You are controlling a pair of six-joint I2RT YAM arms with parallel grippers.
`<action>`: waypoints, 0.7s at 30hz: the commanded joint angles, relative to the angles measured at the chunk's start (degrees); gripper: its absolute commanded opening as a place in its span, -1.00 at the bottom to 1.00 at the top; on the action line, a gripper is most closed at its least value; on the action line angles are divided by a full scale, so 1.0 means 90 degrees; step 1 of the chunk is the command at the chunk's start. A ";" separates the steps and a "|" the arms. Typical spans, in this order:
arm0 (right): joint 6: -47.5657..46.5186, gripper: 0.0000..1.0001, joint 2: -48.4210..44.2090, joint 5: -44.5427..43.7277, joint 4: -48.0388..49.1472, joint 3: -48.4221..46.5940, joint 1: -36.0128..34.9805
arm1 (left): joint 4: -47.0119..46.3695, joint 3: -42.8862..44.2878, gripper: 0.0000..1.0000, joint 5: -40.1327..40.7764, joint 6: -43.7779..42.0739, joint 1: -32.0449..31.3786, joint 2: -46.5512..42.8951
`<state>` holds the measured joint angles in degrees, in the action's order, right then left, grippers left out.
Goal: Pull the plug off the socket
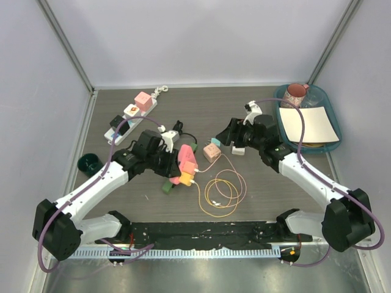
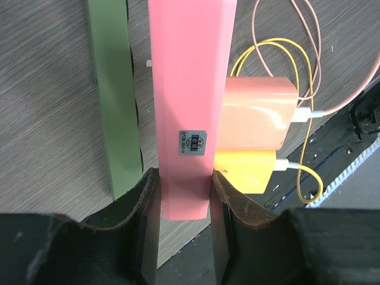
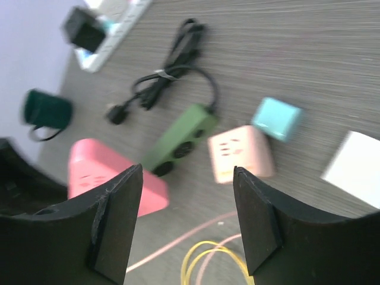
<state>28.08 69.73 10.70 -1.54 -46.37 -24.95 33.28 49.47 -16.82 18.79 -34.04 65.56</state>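
Observation:
My left gripper [image 2: 184,199] is shut on one end of the pink socket strip [image 2: 190,89], its jaws pressed against both sides. A peach plug [image 2: 259,113] and a yellow plug [image 2: 246,169] sit in the strip's right face, each with a cable running off. From above, the strip [image 1: 187,157] is held up above mid-table with my left gripper [image 1: 169,152] at its left end. My right gripper [image 1: 225,135] hovers open to the right of it, holding nothing. In the right wrist view, the open gripper [image 3: 187,222] hangs above the table, with the pink strip [image 3: 110,175] at lower left.
A green strip [image 2: 113,89] lies beside the pink one. Pink [image 3: 240,153], cyan [image 3: 276,117] and white [image 3: 355,172] cubes lie nearby. Coiled cables [image 1: 223,189] sit near the front. A white power strip [image 1: 131,116] is back left, a green cup [image 1: 90,163] left, a blue tray [image 1: 330,110] back right.

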 commanded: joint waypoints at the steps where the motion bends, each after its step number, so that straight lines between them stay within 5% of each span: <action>1: 0.0512 0.33 0.0035 0.2081 0.0610 -0.0326 -0.0079 | -0.0299 0.0099 -1.00 -0.0319 -0.0115 0.0023 -0.0194; 12: 0.0661 0.32 0.0718 0.2288 0.0641 -0.0707 -0.1201 | -0.0358 0.0050 -0.99 -0.0417 -0.0095 0.0023 -0.0234; 21: 0.0795 0.39 0.1138 0.2511 0.0063 -0.0600 -0.1349 | -0.0406 0.0040 -1.00 -0.0300 -0.0066 0.0013 -0.0273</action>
<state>33.41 78.65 29.98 -0.99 -50.70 -36.67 33.23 49.45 -18.26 18.76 -34.04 65.36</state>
